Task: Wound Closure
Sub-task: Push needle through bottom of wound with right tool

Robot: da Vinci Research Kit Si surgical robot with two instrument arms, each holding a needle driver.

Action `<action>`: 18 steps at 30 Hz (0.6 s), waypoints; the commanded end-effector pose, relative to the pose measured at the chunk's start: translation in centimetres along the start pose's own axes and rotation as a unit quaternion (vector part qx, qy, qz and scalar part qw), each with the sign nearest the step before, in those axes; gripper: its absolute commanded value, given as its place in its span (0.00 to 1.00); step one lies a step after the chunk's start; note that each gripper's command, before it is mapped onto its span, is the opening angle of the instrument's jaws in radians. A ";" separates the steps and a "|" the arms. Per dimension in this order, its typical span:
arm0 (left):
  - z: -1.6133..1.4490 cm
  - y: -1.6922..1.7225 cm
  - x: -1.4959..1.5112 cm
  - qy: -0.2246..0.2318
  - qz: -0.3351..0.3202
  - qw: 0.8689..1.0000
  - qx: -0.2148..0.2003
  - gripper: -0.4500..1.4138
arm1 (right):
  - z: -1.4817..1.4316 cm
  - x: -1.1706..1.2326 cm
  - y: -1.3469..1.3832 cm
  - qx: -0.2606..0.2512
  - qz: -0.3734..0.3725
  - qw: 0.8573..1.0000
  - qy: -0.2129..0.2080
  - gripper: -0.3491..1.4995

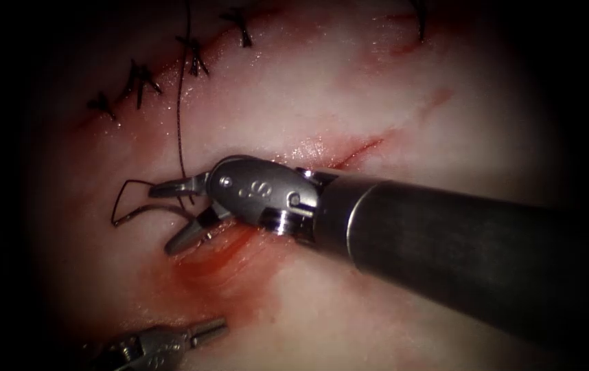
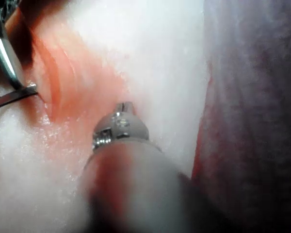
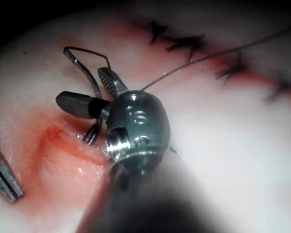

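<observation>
beside the cut (image 1: 226, 257), right tool (image 1: 174, 216) fingers open around looped thread (image 1: 126, 203).

You have two tools in the field: the right tool (image 1: 174, 213), jaws apart, and the left tool (image 1: 209, 332) below it, jaws together. One tissue (image 1: 390, 110) block. One thread (image 1: 182, 103) strand, running up from the right tool's jaws and looping just beyond their tips. Four finished stitches (image 1: 140, 81) counted in a row above the right tool. One patch of red fluid (image 1: 219, 264) just beneath its jaws.
</observation>
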 end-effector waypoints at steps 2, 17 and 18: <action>0.09 -0.01 0.00 0.001 0.001 1.000 0.000 0.13 | 0.14 0.01 0.09 0.006 -0.002 1.000 -0.010 0.65; 0.09 0.00 0.00 0.001 0.001 1.000 0.000 0.13 | 0.43 -0.01 0.24 0.027 0.000 0.998 -0.055 0.55; 0.09 0.00 0.00 0.001 0.001 1.000 0.000 0.13 | 0.44 -0.01 0.24 0.030 0.000 0.998 -0.060 0.53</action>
